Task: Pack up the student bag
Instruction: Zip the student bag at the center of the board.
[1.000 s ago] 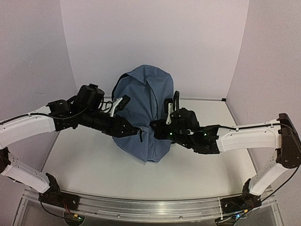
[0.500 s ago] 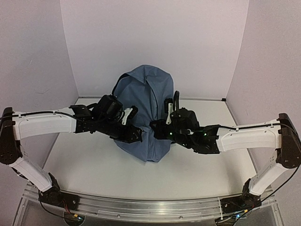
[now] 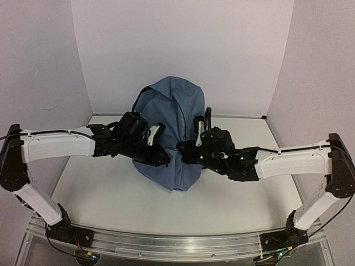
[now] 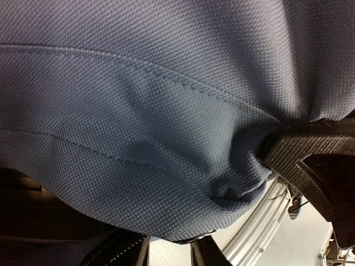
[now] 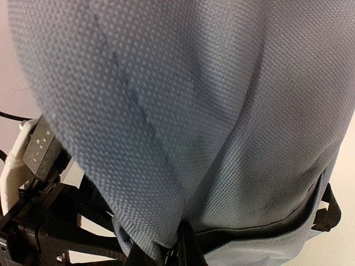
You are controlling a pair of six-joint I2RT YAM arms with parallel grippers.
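The student bag (image 3: 169,119) stands upright mid-table, slate blue, and sags forward. My right gripper (image 3: 184,152) is shut on a fold of its front fabric low down; in the right wrist view the cloth (image 5: 183,111) hangs into the closed jaws (image 5: 178,252). My left gripper (image 3: 162,158) is pressed against the bag's lower left front. In the left wrist view the cloth (image 4: 138,111) fills the frame and its hem lies just above my left gripper (image 4: 169,250), whose jaws stand apart with the table showing between them. The right gripper's finger (image 4: 310,158) pinches cloth at the right there.
A black cable loop (image 3: 208,116) of my right gripper sticks up at the bag's right side, and a strap buckle (image 5: 327,213) hangs at its edge. Purple walls close off the back and sides. An aluminium rail (image 3: 177,244) runs along the near table edge.
My left arm has swung right and lower, bringing its gripper against the bag's lower front. The right arm and the bag have stayed still.
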